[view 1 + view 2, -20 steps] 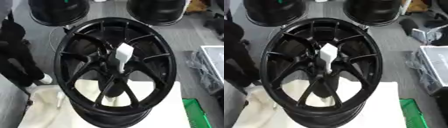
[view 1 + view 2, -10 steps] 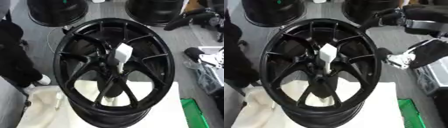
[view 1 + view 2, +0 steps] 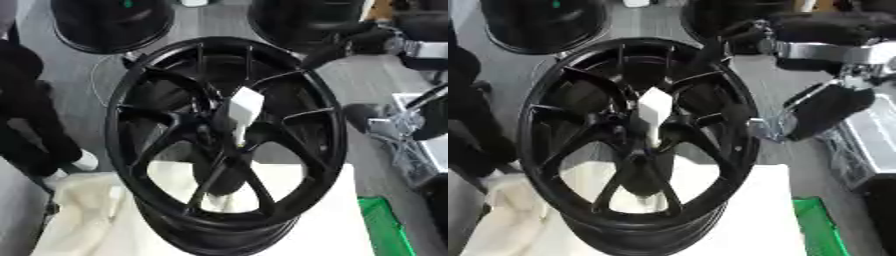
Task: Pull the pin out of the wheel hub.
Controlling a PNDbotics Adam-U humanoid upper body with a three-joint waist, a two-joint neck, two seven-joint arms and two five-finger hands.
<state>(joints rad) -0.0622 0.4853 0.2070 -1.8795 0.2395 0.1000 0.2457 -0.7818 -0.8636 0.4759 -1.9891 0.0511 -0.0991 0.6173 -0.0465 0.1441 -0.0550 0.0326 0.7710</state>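
A black spoked wheel hub (image 3: 131,105) stands tilted on a white cloth (image 3: 337,215). A white pin (image 3: 244,108) sticks out of its centre. My right arm (image 3: 824,50), black with a silver joint, comes in from the upper right. Its hand (image 3: 741,33) is blurred and hovers over the upper right of the rim, fingers stretched toward the wheel and holding nothing. It is apart from the pin. A lower part of the same arm (image 3: 824,110) hangs beside the rim's right edge. My left hand shows in no view.
Two more black wheels (image 3: 109,22) (image 3: 293,20) stand on the floor behind. A person's dark legs (image 3: 31,115) are at the left. A green crate (image 3: 385,227) and a grey case (image 3: 872,137) sit at the right.
My right arm, already partly in view a second ago, has come further in from the upper right and moved left over the wheel's rim. The pin and the wheel have not moved.
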